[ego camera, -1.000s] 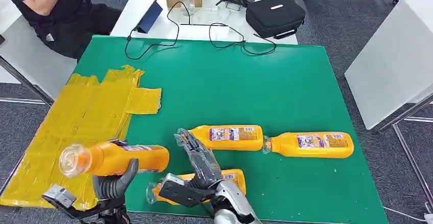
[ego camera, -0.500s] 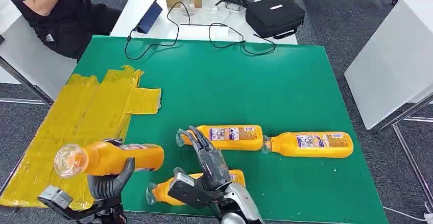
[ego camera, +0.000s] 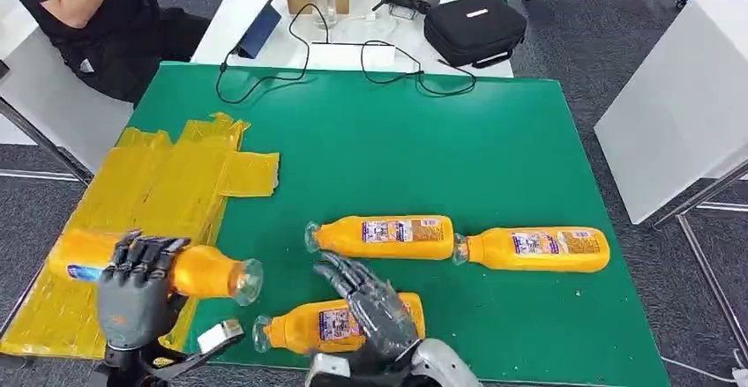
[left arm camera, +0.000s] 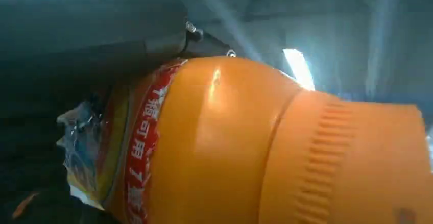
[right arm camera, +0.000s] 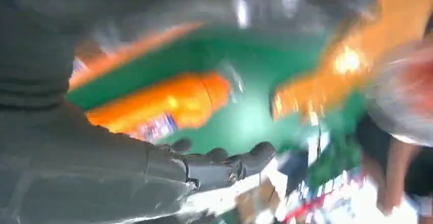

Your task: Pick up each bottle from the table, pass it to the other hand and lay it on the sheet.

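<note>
Bottle (ego camera: 150,268) now flipped over the sheet (ego camera: 159,202) in left robot hand (ego camera: 137,286)'s grip; right robot hand (ego camera: 370,303) spread, empty.

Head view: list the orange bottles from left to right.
Bottle held by the left hand over the yellow sheet → bottle under the right hand → middle bottle → rightmost bottle.

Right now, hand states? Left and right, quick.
Left hand: holding an orange bottle over the yellow sheet.
Right hand: open, fingers spread, holding nothing.
</note>
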